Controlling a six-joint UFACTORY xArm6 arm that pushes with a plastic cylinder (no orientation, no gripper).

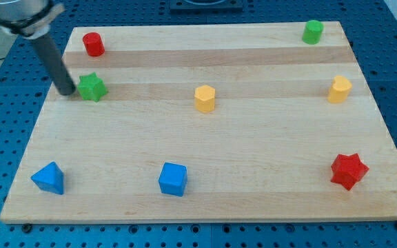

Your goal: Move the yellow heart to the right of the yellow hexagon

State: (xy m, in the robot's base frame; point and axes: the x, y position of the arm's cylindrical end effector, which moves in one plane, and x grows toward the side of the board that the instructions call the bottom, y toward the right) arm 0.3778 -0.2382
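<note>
my tip [68, 90] touches the green star [92, 87], holding nothing, no gripper visible.

A single camera looks down at a slant from beyond the wooden board's [205, 131] near edge, taking in all of it.

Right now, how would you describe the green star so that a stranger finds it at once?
Look at the wooden board, near its upper left corner. Below the red cylinder sits the green star, with my tip just at its left. The other green block is far right and not star-shaped.
</note>
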